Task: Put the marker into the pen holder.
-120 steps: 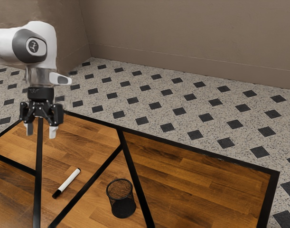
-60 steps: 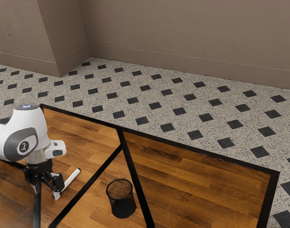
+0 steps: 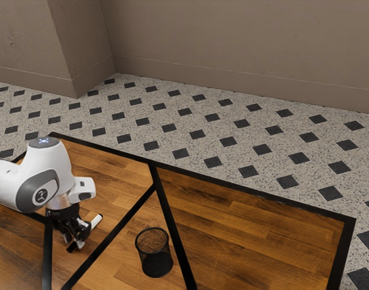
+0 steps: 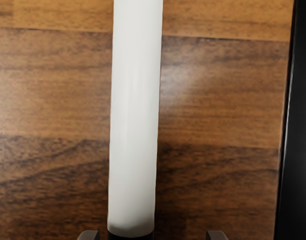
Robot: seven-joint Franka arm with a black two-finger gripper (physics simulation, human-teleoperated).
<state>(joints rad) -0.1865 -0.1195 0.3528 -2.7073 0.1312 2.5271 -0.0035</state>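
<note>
You're at the grasp: your black two-finger end effector (image 3: 77,245), well open and empty, straddles the slim white marker (image 3: 96,222) on the brown wooden worktop (image 3: 250,223). Close, lift, then head three o'clock in the exterior view to the round black mesh pen holder (image 3: 156,264).

Your wood-plank worktop (image 3: 250,226), crossed by black strips (image 3: 173,226), carries the white marker (image 3: 96,222) and, apart from it, the upright black pen holder (image 3: 157,264).

The white, black-ended marker (image 4: 134,120) lies on the table (image 3: 250,223) near the upright black mesh pen holder (image 3: 156,257).
</note>
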